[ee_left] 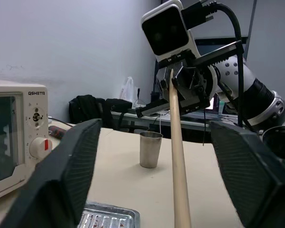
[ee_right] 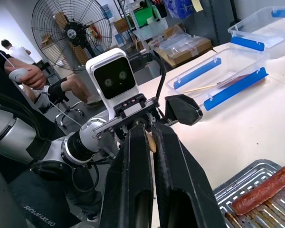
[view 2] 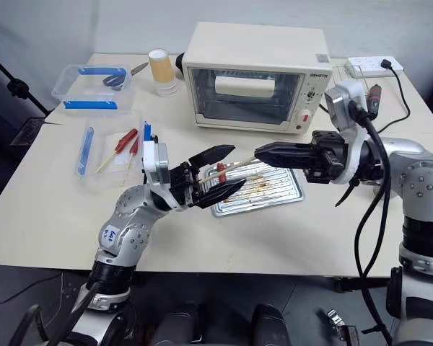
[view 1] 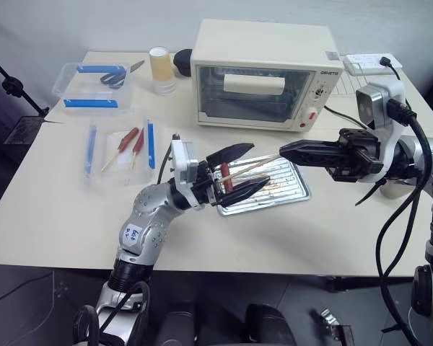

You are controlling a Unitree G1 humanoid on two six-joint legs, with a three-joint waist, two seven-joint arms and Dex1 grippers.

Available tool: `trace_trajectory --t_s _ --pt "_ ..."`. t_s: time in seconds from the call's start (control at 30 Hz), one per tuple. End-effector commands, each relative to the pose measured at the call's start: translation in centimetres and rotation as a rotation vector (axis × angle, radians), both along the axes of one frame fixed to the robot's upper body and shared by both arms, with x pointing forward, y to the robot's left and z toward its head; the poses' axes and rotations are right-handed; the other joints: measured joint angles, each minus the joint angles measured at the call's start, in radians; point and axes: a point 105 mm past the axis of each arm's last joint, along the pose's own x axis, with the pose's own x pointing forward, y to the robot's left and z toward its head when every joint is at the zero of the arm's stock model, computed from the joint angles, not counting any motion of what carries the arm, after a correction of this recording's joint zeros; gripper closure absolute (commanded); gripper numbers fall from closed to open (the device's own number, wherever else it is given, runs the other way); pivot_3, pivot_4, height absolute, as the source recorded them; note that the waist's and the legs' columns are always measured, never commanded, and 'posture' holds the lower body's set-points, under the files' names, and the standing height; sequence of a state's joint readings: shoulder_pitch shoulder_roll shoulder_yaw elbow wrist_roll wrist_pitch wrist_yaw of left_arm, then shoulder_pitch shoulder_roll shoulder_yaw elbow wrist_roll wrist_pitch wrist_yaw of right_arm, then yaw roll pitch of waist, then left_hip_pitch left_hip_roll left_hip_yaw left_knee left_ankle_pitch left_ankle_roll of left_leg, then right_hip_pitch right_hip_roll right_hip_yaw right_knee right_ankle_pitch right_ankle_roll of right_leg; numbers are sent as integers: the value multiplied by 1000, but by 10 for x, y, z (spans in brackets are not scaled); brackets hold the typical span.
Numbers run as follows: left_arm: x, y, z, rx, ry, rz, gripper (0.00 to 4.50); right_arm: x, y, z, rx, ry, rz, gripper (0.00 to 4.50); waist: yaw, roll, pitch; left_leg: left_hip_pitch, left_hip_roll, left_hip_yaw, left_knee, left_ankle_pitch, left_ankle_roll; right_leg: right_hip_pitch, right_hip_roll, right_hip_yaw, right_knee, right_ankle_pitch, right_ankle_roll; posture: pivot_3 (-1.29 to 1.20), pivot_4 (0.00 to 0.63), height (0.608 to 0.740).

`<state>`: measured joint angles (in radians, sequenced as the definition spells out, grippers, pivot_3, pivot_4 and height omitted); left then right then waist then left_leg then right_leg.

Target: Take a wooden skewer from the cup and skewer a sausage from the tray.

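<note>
My right gripper point(view 1: 281, 152) reaches in from the right, shut on the wooden skewer point(view 1: 249, 166), and holds it out over the tray point(view 1: 287, 189). The skewer's free end lies between the fingers point(ee_left: 61, 175) of my left gripper point(view 1: 260, 164), which is open around it with wide gaps on both sides. The dark red sausage point(view 1: 227, 177) lies at the left end of the ribbed silver tray, just behind my left gripper; the right wrist view shows the sausage point(ee_right: 263, 190) resting on the tray. The steel cup point(ee_left: 150, 148) stands on the table behind my right arm.
A cream toaster oven point(view 1: 263, 72) stands behind the tray. A clear box with blue clips point(view 1: 119, 148) to the left holds two small sausages on sticks. Another clear box point(view 1: 94, 83), a stack of paper cups point(view 1: 161, 68) and a power strip point(view 1: 372, 63) line the far edge.
</note>
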<state>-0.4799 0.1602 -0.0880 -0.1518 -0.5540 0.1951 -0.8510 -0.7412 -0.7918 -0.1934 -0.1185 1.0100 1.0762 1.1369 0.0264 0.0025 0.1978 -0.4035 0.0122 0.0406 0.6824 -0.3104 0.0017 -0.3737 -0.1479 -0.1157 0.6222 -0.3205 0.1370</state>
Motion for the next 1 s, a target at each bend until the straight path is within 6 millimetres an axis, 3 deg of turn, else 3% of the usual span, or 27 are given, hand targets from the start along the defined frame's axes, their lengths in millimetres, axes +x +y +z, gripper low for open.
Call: trace_trajectory --t_s 0.03,0.33,0.43,0.67,0.77,0.9,1.0 --pt "-8 -2 7 -20 -33 -20 1842 -8 0 9 11 -56 8 4500 0 0 0 0 0 0 0 0 0 0 0 0 0 0 0 0 150 740" --pt "-7 -1 7 -24 -22 -7 4469 -8 1 7 18 -44 0 4500 0 0 0 0 0 0 0 0 0 0 0 0 0 0 0 0 150 740" --pt "-6 0 7 -25 -22 1 4469 -3 -1 4 9 20 -35 4500 0 0 0 0 0 0 0 0 0 0 0 0 0 0 0 0 150 740" --pt "-3 16 3 6 -2 54 4500 10 -16 -15 -104 -120 -154 2386 0 0 0 0 0 0 0 0 0 0 0 0 0 0 0 0 150 740" --pt "-2 38 -6 59 6 125 4500 18 -42 -38 -225 -213 -235 1397 0 0 0 0 0 1 0 0 0 0 0 0 0 0 0 0 150 740" --pt "-5 88 -23 133 32 315 4500 21 -81 -69 -351 -261 -307 128 -3 0 0 0 0 1 -1 0 0 -1 0 1 0 0 0 0 150 740" --pt "-10 119 -31 153 60 443 4500 20 -93 -85 -401 -267 -316 42 -4 0 0 1 1 2 -1 0 0 -1 0 1 0 0 0 0 150 740"
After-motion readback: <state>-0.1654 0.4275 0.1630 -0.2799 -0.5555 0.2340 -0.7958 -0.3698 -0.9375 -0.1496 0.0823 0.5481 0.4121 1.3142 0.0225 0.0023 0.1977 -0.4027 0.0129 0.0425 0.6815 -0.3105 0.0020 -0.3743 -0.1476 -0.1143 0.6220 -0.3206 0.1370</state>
